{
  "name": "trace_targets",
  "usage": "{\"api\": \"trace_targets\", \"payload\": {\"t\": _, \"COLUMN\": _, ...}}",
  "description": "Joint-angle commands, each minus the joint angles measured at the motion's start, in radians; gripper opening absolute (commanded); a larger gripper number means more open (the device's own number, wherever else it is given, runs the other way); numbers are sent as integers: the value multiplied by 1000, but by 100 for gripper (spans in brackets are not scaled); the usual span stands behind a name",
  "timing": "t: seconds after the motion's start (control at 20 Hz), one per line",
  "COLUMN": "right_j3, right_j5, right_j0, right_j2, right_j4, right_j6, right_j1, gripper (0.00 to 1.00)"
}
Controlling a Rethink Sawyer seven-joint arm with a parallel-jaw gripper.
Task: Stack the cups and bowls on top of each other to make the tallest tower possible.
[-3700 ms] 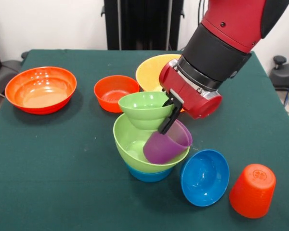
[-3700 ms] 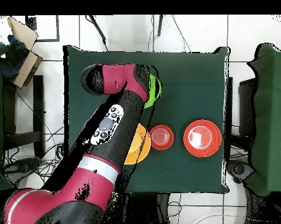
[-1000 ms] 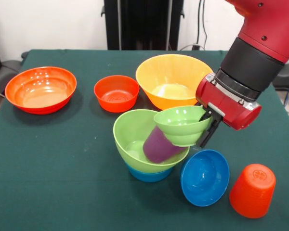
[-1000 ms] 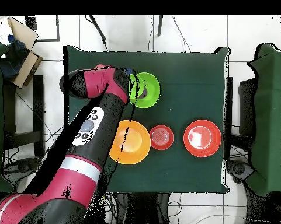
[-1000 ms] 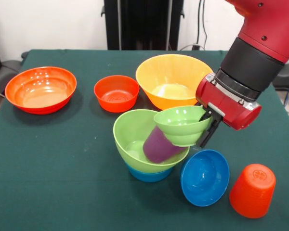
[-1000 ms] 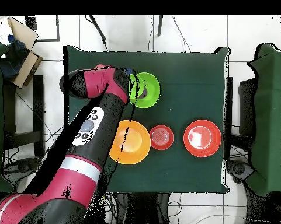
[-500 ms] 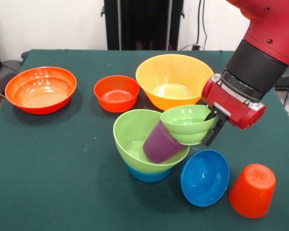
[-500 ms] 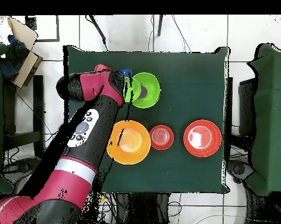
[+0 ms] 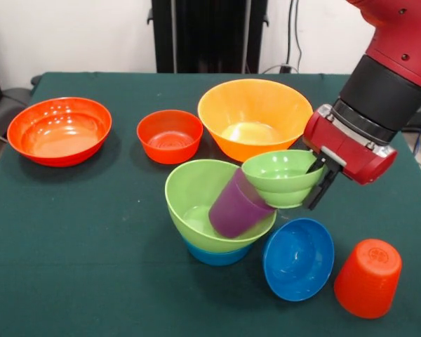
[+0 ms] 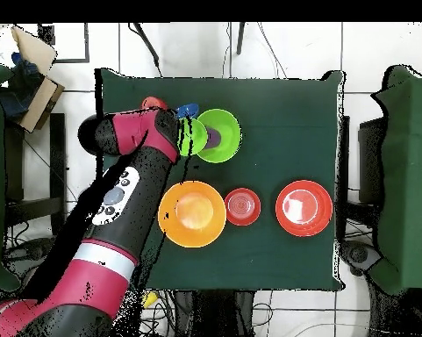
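Note:
My gripper (image 9: 318,179) is shut on the rim of a small light green bowl (image 9: 282,177) and holds it in the air, right of the tower; the bowl also shows in the overhead view (image 10: 190,136). The tower is a large light green bowl (image 9: 195,200) nested on a light blue bowl (image 9: 214,255). A purple cup (image 9: 237,206) lies tilted inside it, against its right rim. A dark blue bowl (image 9: 297,258) sits tilted at the front right. An orange-red cup (image 9: 368,276) stands upside down beside it.
A large yellow-orange bowl (image 9: 254,116) stands behind the tower. A medium red-orange bowl (image 9: 170,135) and a large red-orange bowl (image 9: 59,130) stand to the left. The table has a dark green cloth (image 9: 77,239). The arm (image 10: 118,211) crosses the table's left side in the overhead view.
My gripper has carried the small green bowl from above the tower to its right. In the last half second it moved slightly further right. The purple cup has stayed in the large green bowl.

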Motion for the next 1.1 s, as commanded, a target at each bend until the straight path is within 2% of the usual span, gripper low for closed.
{"api": "trace_targets", "payload": {"t": 0.05, "right_j3": 67, "right_j5": 105, "right_j0": 16, "right_j2": 21, "right_j4": 7, "right_j6": 198, "right_j1": 54, "gripper": 0}}
{"api": "trace_targets", "payload": {"t": 0.35, "right_j3": 73, "right_j5": 87, "right_j0": 16, "right_j2": -7, "right_j4": 1, "right_j6": 189, "right_j1": 73, "gripper": 0}}
{"api": "trace_targets", "payload": {"t": 0.65, "right_j3": 89, "right_j5": 124, "right_j0": -1, "right_j2": 25, "right_j4": 12, "right_j6": 134, "right_j1": 48, "gripper": 0}}
{"api": "trace_targets", "payload": {"t": 0.95, "right_j3": 108, "right_j5": 113, "right_j0": 1, "right_j2": 70, "right_j4": 50, "right_j6": 160, "right_j1": 40, "gripper": 0}}
{"api": "trace_targets", "payload": {"t": 1.1, "right_j3": 100, "right_j5": 170, "right_j0": 15, "right_j2": 60, "right_j4": 64, "right_j6": 176, "right_j1": 43, "gripper": 0}}
